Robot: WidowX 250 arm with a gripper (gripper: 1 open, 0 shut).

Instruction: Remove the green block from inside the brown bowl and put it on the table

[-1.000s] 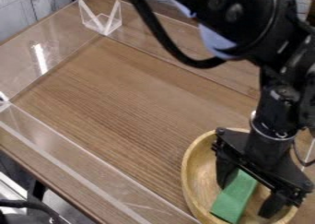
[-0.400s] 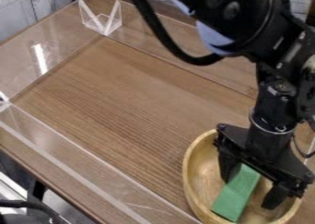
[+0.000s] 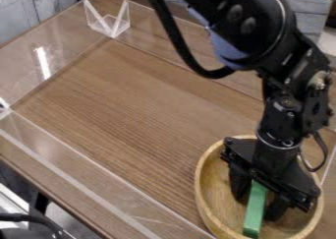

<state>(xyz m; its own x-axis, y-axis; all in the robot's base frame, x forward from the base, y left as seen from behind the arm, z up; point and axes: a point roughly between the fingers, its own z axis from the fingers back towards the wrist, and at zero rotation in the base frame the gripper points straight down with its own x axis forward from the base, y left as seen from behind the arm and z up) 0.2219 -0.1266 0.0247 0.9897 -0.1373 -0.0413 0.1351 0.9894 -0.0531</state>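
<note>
A black robot arm reaches in from the top right and points its end effector (image 3: 268, 198) straight down into the brown bowl (image 3: 210, 189), which sits at the bottom right corner of the tabletop (image 3: 132, 105).

The end effector's dark fingers are partly closed, one on each side of the green block (image 3: 256, 214). The block stands on edge betw. them, showing as a narrow bright-green strip tilted a little. The fingers look pressed against its sides, so it appears gripped, tho the exact contact is hard to make out at this res. The block's lower end is below the end effector, over the bowl's floor; whether it touches the floor can't be told.

The bowl is round, shallow, light tan w/ a thick rim. Its left rim curves just left of the end effector; its lower side is cut off by the frame edge.

Left of and beyond the end effector, the tabletop is brown wood grain w/ fine parallel streaks. Low clear acrylic walls (image 3: 53, 56) border it on the far left side and near edge. A small clear bracket (image 3: 108, 19) stands at the far corner, well apart from the end effector, top left.
</note>
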